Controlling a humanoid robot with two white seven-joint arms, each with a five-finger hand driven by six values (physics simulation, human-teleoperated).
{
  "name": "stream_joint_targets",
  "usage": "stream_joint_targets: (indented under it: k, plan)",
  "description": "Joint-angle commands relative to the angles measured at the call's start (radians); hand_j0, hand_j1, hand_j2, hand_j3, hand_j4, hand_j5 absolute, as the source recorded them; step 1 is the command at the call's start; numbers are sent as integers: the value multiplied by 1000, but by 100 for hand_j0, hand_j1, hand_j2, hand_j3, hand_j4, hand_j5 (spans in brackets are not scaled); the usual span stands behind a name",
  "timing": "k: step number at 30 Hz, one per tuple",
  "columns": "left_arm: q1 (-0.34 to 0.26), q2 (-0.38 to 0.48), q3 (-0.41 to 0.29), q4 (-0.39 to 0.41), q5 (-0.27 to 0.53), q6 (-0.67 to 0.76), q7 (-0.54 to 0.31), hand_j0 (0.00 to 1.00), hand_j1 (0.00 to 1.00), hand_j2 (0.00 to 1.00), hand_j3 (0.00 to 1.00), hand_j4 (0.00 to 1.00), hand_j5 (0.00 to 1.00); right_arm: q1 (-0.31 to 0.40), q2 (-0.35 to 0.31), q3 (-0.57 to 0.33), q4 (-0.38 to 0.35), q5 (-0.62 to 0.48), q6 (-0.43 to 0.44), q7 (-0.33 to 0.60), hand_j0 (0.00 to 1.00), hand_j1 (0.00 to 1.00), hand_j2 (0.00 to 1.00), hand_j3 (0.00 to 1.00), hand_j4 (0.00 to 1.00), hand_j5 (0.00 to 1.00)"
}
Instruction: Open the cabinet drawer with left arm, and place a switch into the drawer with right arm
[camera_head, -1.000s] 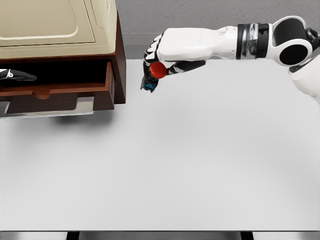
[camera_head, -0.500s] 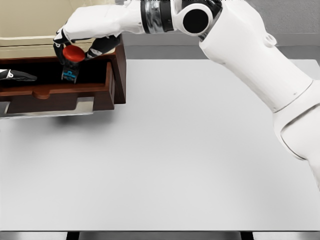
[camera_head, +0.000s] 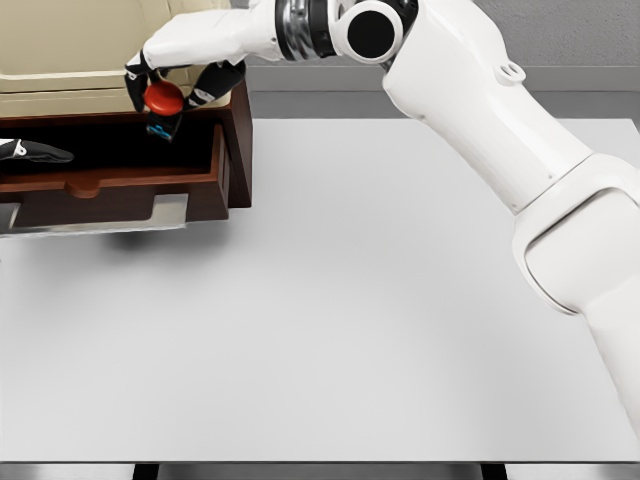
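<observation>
The brown cabinet drawer stands pulled out at the upper left, its dark inside showing. My right hand reaches across from the right and hovers over the drawer's right part, shut on the switch, a red round button on a dark body with a blue tip pointing down into the opening. Only a dark fingertip of my left hand shows at the left edge, resting at the drawer's back left.
A cream-coloured cabinet top sits above the drawer. The white table spreads in front and to the right, with its front edge near the bottom of the view. My right arm spans the upper right.
My right hand carried the switch leftward from the table into the space over the drawer, then shifted slightly right and up. The drawer and the left hand stayed still.
</observation>
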Motion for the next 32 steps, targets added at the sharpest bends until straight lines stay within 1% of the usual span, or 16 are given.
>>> stream_joint_targets:
  k: [1,2,7,9,10,11,12,13,14,15,17,20,23,26,28,32]
  plan:
    - [0,1,1,2,5,0,0,100,100,100,100,100,100,0,-1,0,8,111,4,-20,90,90,90,90,90,90]
    - [0,1,1,2,7,2,0,100,100,100,100,100,100,2,-1,4,6,120,4,-20,100,100,100,100,100,100]
    - [0,0,1,2,5,2,0,100,100,100,100,100,100,6,-1,43,-129,120,4,-20,100,100,100,100,100,100]
    - [0,0,1,2,5,0,0,100,100,100,100,100,100,8,-1,66,-296,120,4,-20,100,100,100,100,100,100]
    - [0,0,1,2,5,2,0,100,100,100,100,100,100,23,-1,78,-426,119,4,-20,100,100,100,100,100,100]
    - [0,0,4,0,7,2,0,100,100,100,100,100,100,48,-73,70,-586,119,4,-20,100,100,100,100,100,100]
    - [-3,-2,7,-1,7,2,0,100,100,100,100,100,100,75,-162,52,-701,119,4,-20,100,100,100,100,100,100]
    - [-23,-3,7,-7,8,2,0,100,100,100,100,100,100,113,-277,-6,-808,119,4,-20,100,100,100,100,100,100]
    - [-37,-8,7,-9,10,0,0,100,100,100,100,100,100,167,-383,-117,-861,117,4,-20,100,100,100,100,100,100]
    - [-51,-9,7,-10,10,-1,0,100,100,100,100,100,100,241,-466,-258,-868,112,4,-20,100,100,100,100,100,100]
    - [-75,-14,9,-12,10,-26,0,100,100,100,100,100,100,327,-589,-382,-865,105,4,-20,100,100,100,100,100,100]
    - [-98,-58,14,-16,10,-50,0,100,100,100,100,100,100,452,-691,-398,-861,106,4,-20,100,100,100,100,100,100]
    - [-98,-164,14,-18,11,-82,0,100,100,100,100,100,100,621,-753,-438,-842,119,4,-20,100,100,100,100,100,100]
    - [-98,-239,12,-18,13,-139,0,100,100,100,100,100,100,658,-757,-439,-807,120,4,-20,100,100,100,100,100,100]
    - [-97,-286,9,-18,11,-162,0,100,100,100,100,100,100,667,-790,-439,-801,120,4,-20,100,100,100,100,100,100]
    - [-97,-289,7,-18,11,-187,0,100,100,100,100,100,100,683,-791,-439,-789,126,4,-20,100,100,100,100,100,100]
